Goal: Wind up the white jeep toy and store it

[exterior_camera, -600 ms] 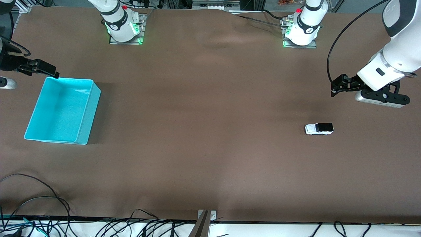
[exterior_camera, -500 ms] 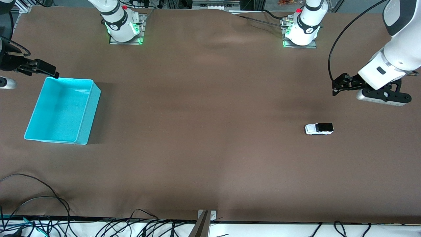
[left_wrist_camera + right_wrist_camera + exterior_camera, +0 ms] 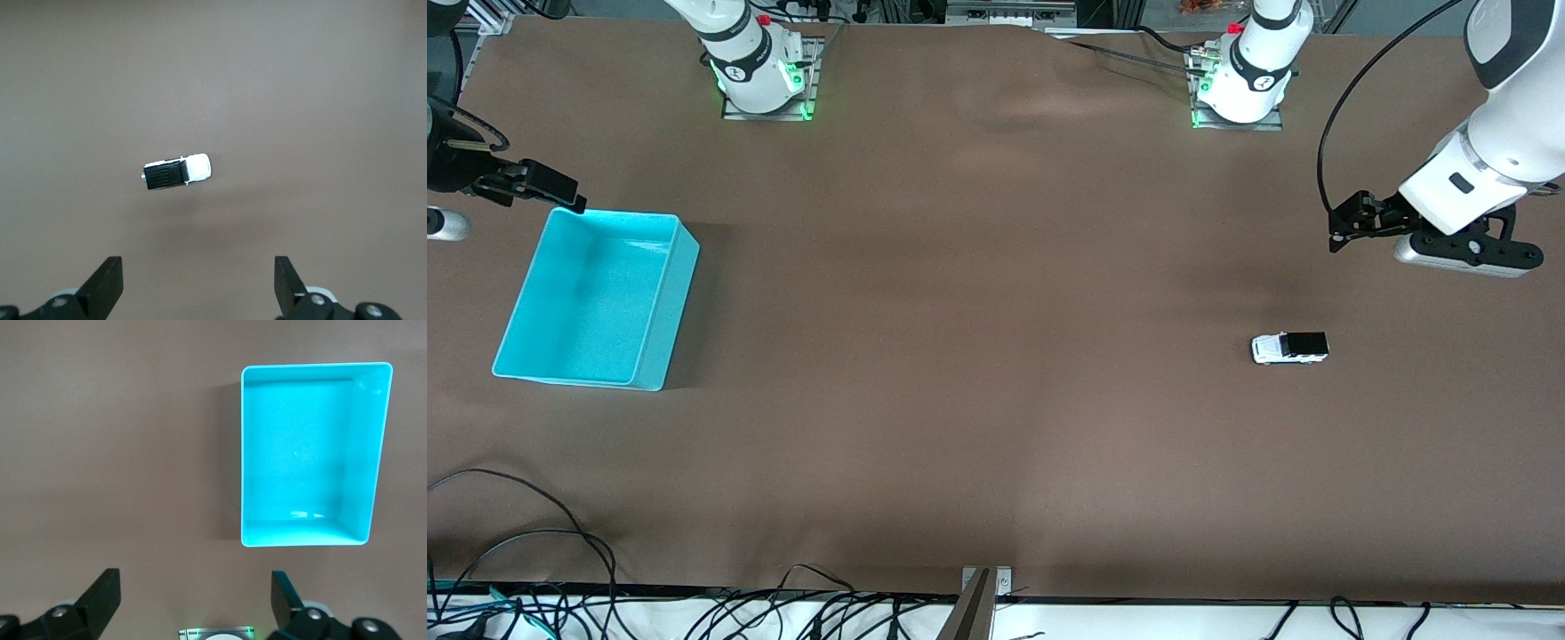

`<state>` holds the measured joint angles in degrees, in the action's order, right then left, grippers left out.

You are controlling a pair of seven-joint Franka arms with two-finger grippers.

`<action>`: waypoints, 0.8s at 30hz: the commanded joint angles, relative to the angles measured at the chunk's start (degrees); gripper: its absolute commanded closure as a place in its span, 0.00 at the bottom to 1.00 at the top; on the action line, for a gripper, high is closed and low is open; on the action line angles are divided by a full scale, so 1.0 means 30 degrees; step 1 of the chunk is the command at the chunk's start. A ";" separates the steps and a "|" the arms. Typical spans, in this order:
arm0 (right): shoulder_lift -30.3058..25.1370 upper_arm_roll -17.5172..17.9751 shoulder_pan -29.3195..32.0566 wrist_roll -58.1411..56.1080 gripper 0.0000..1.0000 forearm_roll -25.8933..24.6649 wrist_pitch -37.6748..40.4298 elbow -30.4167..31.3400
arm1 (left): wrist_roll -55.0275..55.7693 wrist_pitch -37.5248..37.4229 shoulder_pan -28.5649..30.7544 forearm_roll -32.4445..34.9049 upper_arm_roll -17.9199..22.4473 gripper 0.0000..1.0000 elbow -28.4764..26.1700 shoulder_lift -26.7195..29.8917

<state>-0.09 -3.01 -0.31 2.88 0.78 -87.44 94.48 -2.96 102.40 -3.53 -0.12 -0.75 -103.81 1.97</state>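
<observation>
The white jeep toy stands on the brown table toward the left arm's end, a small white car with a black roof. In the left wrist view the jeep lies alone on the cloth, well clear of the fingers. My left gripper hangs open above the table beside the jeep, holding nothing. My right gripper hovers open by the corner of the turquoise bin and is also empty. The right wrist view shows the bin with nothing in it.
The two arm bases stand along the table edge farthest from the front camera. Loose black cables and a metal bracket line the nearest edge. Bare brown cloth lies between the bin and the jeep.
The left arm's hand has shifted slightly, its wrist rising a little in the front view. The jeep, the bin and the right arm have not moved.
</observation>
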 commanded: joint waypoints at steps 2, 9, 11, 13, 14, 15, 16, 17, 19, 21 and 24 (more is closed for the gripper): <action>-0.0235 0.0067 -0.0015 -0.0169 0.00 -0.0231 -0.0005 -0.0059 | 0.0693 -0.0237 -0.0200 0.0451 0.0133 0.00 -0.0407 0.0691; -0.0235 0.0097 -0.0015 -0.0169 0.00 -0.0202 -0.0034 -0.0088 | 0.0664 -0.0442 0.0034 0.0393 0.0074 0.00 -0.0201 0.0487; -0.0235 0.0097 -0.0015 -0.0169 0.00 -0.0202 -0.0034 -0.0146 | 0.0693 -0.0560 0.0034 0.0393 0.0074 0.00 -0.0055 0.0428; -0.0235 0.0126 -0.0015 -0.0169 0.00 -0.0202 -0.0005 -0.0235 | 0.0693 -0.0706 0.0034 0.0393 0.0074 0.00 0.0121 0.0224; -0.0235 0.0097 -0.0015 -0.0169 0.00 -0.0202 -0.0005 -0.0235 | 0.0693 -0.0736 0.0034 0.0393 0.0074 0.00 0.0237 0.0165; -0.0235 0.0097 -0.0015 -0.0169 0.00 -0.0202 -0.0005 -0.0235 | 0.0693 -0.0736 0.0034 0.0393 0.0045 0.00 0.0297 0.0106; -0.0206 0.0097 -0.0015 -0.0169 0.00 -0.0202 -0.0005 -0.0235 | 0.0693 -0.0736 0.0034 0.0393 0.0074 0.00 0.0297 0.0105; -0.0206 0.0097 -0.0015 -0.0169 0.00 -0.0202 0.0024 -0.0235 | 0.0693 -0.0736 0.0034 0.0393 0.0045 0.00 0.0326 0.0105; -0.0206 0.0067 -0.0015 -0.0169 0.00 -0.0202 0.0024 -0.0235 | 0.0723 -0.0765 0.0005 0.0393 0.0045 0.00 0.0297 0.0105; -0.0206 0.0067 -0.0015 -0.0169 0.00 -0.0202 0.0024 -0.0235 | 0.0723 -0.0765 0.0005 0.0393 0.0016 0.00 0.0297 0.0105; -0.0206 0.0097 -0.0015 -0.0169 0.00 -0.0202 -0.0005 -0.0235 | 0.0723 -0.0765 0.0005 0.0393 0.0016 0.00 0.0326 0.0105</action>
<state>-0.33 -2.91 -0.32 2.88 0.78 -87.48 94.28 -1.52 101.19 -3.26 -0.12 -0.69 -103.80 2.40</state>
